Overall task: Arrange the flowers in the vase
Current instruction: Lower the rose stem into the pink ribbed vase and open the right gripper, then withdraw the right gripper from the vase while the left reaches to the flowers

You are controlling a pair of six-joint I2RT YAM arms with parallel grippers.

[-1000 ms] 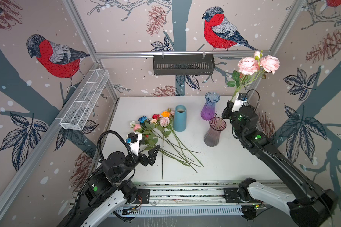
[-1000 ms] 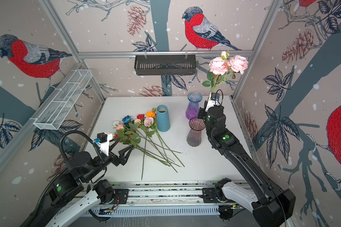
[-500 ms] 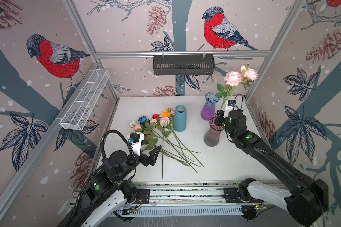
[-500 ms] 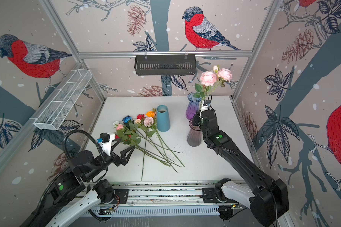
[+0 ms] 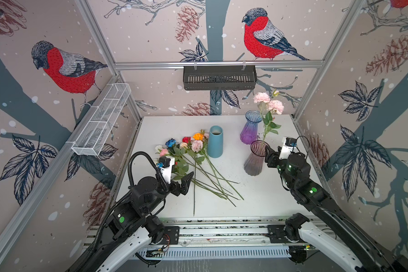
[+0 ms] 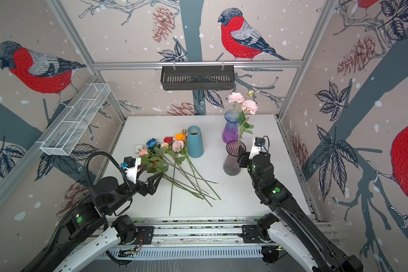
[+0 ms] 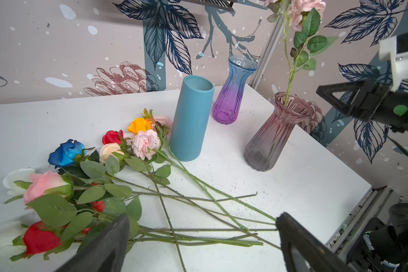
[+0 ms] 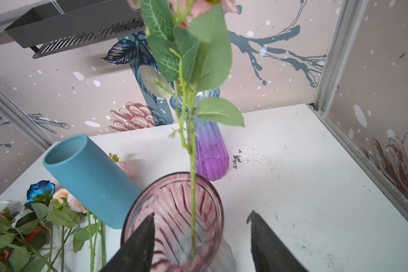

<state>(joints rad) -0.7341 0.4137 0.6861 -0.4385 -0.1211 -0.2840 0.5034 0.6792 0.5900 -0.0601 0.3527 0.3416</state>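
Note:
A pink ruffled spray (image 5: 267, 103) (image 6: 242, 102) stands with its green stem (image 8: 193, 179) inside the smoky pink glass vase (image 5: 254, 162) (image 6: 231, 164) (image 7: 272, 139). My right gripper (image 5: 269, 153) (image 6: 242, 156) (image 8: 201, 214) is open at the vase's rim, and its fingers do not touch the stem. The other flowers (image 5: 189, 153) (image 6: 167, 150) (image 7: 118, 160) lie in a loose pile on the white table, heads toward the back left. My left gripper (image 5: 186, 182) (image 6: 156, 180) (image 7: 204, 215) hangs open high above their stems, holding nothing.
A blue cylinder vase (image 5: 215, 141) stands beside the pile. A purple glass vase (image 5: 250, 128) stands behind the smoky one. A black basket (image 5: 219, 77) hangs on the back wall and a white wire basket (image 5: 101, 120) on the left wall. The arms' rail (image 5: 222, 233) runs along the table's front edge.
My right gripper came down from high at the back right, lowered the pink spray into the smoky vase and opened off the stem. The left arm has barely moved.

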